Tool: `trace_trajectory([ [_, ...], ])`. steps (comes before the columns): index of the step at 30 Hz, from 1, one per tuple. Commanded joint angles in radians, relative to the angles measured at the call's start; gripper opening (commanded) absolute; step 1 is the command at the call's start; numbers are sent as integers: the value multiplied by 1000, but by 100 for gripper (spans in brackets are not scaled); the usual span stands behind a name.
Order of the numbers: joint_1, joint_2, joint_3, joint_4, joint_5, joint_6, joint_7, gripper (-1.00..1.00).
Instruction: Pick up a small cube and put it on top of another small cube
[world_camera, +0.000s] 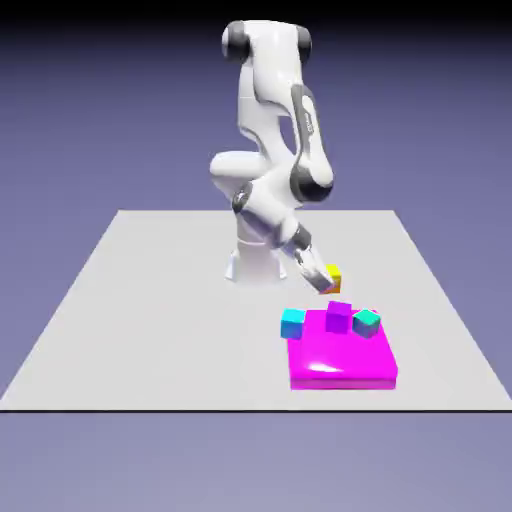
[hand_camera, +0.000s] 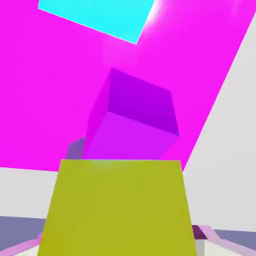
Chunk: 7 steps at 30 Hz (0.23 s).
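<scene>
Sitting clamped between the closed jaws of the gripper (world_camera: 325, 281), the small yellow cube (hand_camera: 117, 207) fills the lower part of the hand view, its flat face square to the camera; in the exterior view it shows just beyond the fingertips, apparently lifted clear of the table (world_camera: 150, 300). A cube has no long axis to speak of, so what matters is direction: ahead of the gripper and just past the held cube lies the purple cube (hand_camera: 132, 122), rotated a little against the yellow one, with one corner pointing toward the hand. I judge this the nearest candidate to stack on, and the wrist may need a small roll so the faces line up.

The purple cube rests on a flat magenta slab (world_camera: 340, 360) whose glossy top takes up most of the hand view. Farther ahead again, a cyan cube (hand_camera: 97, 17) shows at the frame's far edge. From outside, two cyan cubes flank the purple one, one on the slab (world_camera: 367, 322) and one at the slab's edge (world_camera: 292, 322), both near enough to crowd the approach. Only one arm works here, folded low over the table, with open grey surface to either side.
</scene>
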Motion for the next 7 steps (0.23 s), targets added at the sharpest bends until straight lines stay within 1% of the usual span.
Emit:
trace_trajectory([
  [1,11,36,13,4,29,31,-22,-100],
  [4,39,125,43,15,105,110,-80,-100],
  [5,39,125,43,15,105,110,-80,100],
  [7,28,89,31,11,73,78,-56,100],
])
